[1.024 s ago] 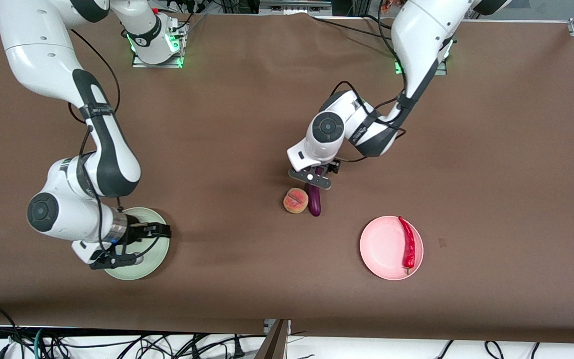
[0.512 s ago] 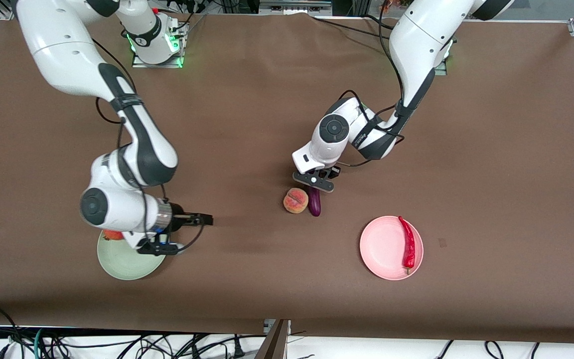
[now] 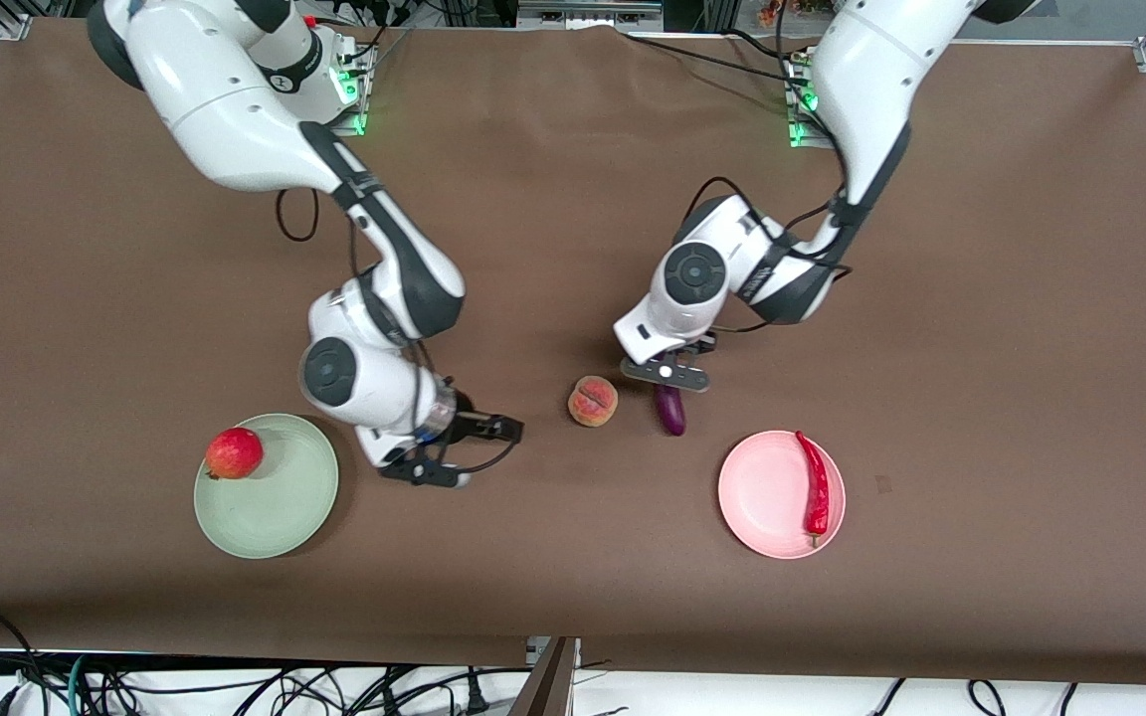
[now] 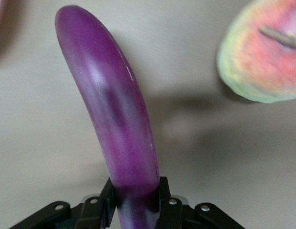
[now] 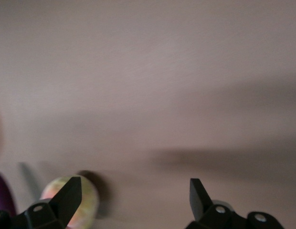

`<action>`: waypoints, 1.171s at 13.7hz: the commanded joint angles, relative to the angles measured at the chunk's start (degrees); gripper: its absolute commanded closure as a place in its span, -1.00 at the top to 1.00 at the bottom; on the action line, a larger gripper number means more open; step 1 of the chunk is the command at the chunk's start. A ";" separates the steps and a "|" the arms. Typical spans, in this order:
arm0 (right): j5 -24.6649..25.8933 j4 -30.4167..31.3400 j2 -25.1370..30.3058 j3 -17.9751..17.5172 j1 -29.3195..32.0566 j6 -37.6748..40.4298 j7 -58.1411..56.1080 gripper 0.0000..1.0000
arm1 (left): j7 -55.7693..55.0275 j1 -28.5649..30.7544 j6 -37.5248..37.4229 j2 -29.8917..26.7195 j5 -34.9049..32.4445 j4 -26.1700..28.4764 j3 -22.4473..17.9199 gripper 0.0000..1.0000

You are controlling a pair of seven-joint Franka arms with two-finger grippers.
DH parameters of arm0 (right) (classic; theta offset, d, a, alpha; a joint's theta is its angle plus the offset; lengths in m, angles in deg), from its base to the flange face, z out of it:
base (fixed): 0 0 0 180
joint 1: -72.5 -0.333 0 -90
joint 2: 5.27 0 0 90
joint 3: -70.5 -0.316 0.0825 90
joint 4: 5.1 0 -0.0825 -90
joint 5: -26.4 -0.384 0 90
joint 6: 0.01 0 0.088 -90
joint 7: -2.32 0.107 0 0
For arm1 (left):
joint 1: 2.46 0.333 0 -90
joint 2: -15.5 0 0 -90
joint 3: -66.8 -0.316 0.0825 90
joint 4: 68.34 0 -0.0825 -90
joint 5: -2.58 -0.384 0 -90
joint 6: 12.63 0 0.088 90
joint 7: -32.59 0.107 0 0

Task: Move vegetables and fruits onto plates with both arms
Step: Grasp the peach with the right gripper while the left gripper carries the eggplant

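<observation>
My left gripper (image 3: pixel 669 382) is shut on the purple eggplant (image 3: pixel 671 411) near its cap end and holds it low over the table between the peach (image 3: pixel 592 401) and the pink plate (image 3: pixel 767 497). In the left wrist view the fingers (image 4: pixel 163 198) clamp the eggplant (image 4: pixel 114 109), with the peach (image 4: pixel 262 52) to one side. The red chili (image 3: pixel 816 485) lies on the pink plate. The red apple (image 3: pixel 234 452) sits on the pale green plate (image 3: pixel 280 512). My right gripper (image 3: pixel 503 430) is open and empty, low over the table between the green plate and the peach (image 5: pixel 76 200).
Brown table cloth all round. The arm bases stand along the table edge farthest from the front camera. Cables hang below the table edge nearest that camera. In the right wrist view a purple sliver of the eggplant (image 5: pixel 2 198) shows at the frame's edge.
My right gripper has left the green plate, with the apple now lying on it, and moved toward the peach. My left gripper has carried the eggplant away from the peach toward the pink plate.
</observation>
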 commanded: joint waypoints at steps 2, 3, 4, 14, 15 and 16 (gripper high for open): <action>-0.30 0.16 -1.58 0.17 -5.48 -6.65 7.42 1.00 | -0.56 3.87 -9.30 -4.16 -1.64 -5.20 0.09 -0.96; -0.12 0.16 -1.75 0.43 -6.89 -7.01 8.57 1.00 | 0.40 5.27 -9.30 -3.72 -2.51 -7.05 -0.78 -0.95; -0.04 0.07 -2.19 0.61 -7.77 -7.53 9.19 1.00 | 2.24 6.59 -8.96 -1.63 -5.13 -9.24 -1.22 -0.95; 5.59 -0.01 -3.42 4.21 -14.54 -8.33 9.28 1.00 | 9.82 8.45 3.26 12.80 -6.91 -19.72 -3.77 -0.88; 5.68 -0.01 -3.51 4.56 -14.98 -8.42 9.28 1.00 | 9.82 8.45 3.26 12.81 -6.91 -19.63 -3.78 -0.86; 5.68 -0.01 -3.69 4.65 -15.42 -8.42 9.28 1.00 | 9.82 8.45 3.18 12.72 -6.82 -19.55 -3.78 -0.67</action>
